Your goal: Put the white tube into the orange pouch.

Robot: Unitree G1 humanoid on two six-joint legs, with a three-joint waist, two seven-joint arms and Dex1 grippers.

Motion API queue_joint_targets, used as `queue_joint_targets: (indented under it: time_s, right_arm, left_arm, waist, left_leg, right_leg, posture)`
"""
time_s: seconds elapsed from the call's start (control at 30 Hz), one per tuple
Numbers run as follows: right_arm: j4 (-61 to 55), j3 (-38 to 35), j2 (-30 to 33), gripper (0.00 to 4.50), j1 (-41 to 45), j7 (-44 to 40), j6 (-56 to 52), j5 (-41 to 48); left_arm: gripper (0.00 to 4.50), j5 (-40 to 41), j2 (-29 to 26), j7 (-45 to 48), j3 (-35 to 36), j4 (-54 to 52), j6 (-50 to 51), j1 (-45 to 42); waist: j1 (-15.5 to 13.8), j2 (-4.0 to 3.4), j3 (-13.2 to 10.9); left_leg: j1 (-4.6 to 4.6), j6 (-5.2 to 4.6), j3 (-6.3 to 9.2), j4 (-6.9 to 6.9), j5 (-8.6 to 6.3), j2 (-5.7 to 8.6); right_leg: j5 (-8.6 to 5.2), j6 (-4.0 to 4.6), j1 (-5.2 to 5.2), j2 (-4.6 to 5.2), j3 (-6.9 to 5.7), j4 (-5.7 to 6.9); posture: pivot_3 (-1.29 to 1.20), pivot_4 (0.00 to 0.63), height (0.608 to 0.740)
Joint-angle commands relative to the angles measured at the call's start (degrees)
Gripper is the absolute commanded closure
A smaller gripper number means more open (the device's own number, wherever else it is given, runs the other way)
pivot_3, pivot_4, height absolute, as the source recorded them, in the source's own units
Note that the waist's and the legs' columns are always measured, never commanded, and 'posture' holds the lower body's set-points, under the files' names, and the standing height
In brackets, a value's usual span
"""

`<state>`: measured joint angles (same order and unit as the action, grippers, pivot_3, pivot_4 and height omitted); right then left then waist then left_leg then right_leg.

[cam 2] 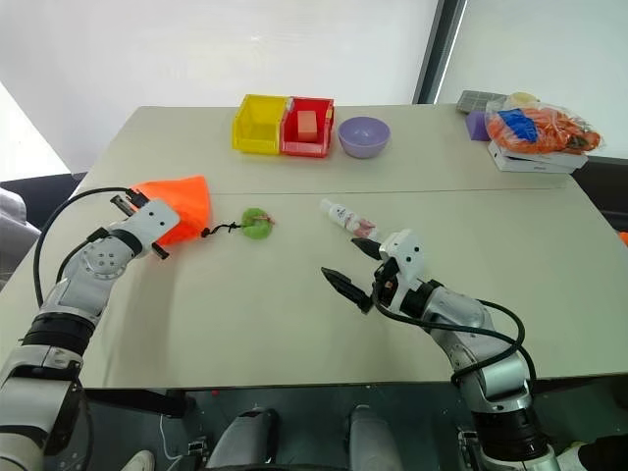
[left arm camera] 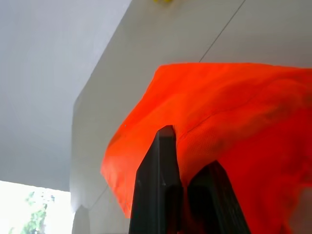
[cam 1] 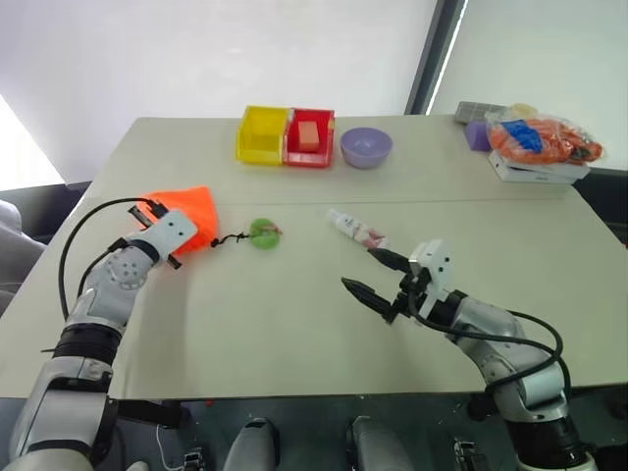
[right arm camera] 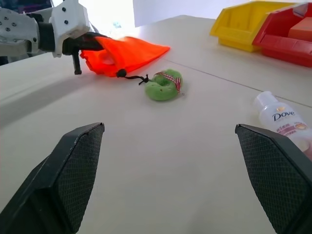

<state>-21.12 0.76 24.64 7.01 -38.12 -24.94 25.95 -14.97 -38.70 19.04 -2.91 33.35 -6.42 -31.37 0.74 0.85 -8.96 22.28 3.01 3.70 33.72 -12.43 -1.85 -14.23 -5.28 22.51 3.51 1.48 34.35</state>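
Hiding left pincer (left arm camera: pixel 180 195) tips: orange pouch (cam 1: pixel 186 218) folds.

Bright, even daylight; soft shadows, some overexposure

The tabletop (cam 1: pixel 294 324) is lit evenly and casts only faint, diffuse shadows under the arms. A blown-out white patch glares at the left edge of the head views, and a window corner burns out in the left wrist view. There the black fingers (left arm camera: pixel 158 190) are close and soft-edged against the orange pouch (left arm camera: pixel 234 126); the right wrist view is sharp on the white tube (right arm camera: pixel 282 122).
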Motion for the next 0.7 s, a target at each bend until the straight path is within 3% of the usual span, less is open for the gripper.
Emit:
queue_joint_targets:
  time_s: [0.03,0.17,0.33,0.7]
  right_arm:
    - [-0.96,-1.06,-0.04,0.0,0.94,0.2,1.32,0.24]
    - [-0.33,-2.02,0.16,0.0,1.31,0.35,1.42,0.51]
    - [0.77,-2.7,0.36,0.0,1.59,0.41,1.85,0.08]
    - [3.6,-4.3,0.67,0.0,2.78,0.64,3.2,-0.43]
  left_arm:
    - [4.48,7.09,1.48,5.94,2.9,-7.74,3.66,1.45]
    - [4.48,17.54,2.79,16.47,4.68,-20.5,11.83,6.38]
    - [4.48,22.8,2.13,21.55,4.17,-31.94,23.0,9.93]
    - [4.48,29.39,10.24,16.35,1.01,-51.05,46.72,5.66]
  waist:
    - [0.0,0.0,0.0]
    - [0.02,0.0,0.0]
    - [0.08,0.0,0.0]
    - [0.11,0.02,0.0]
  left_leg:
    - [0.0,0.0,0.0,0.0,0.0,0.0]
    - [0.0,0.0,0.0,0.01,0.0,0.0]
    - [-0.04,-0.01,0.02,0.06,0.0,-0.01]
    - [-0.03,-0.01,0.03,0.2,0.01,0.01]
  right_leg:
    - [0.0,0.0,0.0,0.0,0.0,0.0]
    - [-0.01,0.0,-0.03,0.02,0.0,-0.01]
    - [-0.02,0.02,-0.05,0.0,0.0,0.04]
    - [-0.02,0.01,-0.15,0.0,0.01,0.02]
  posture:
    - [0.0,0.15,0.74]
    - [0.0,0.15,0.74]
    - [0.0,0.15,0.74]
    - [0.0,0.15,0.74]
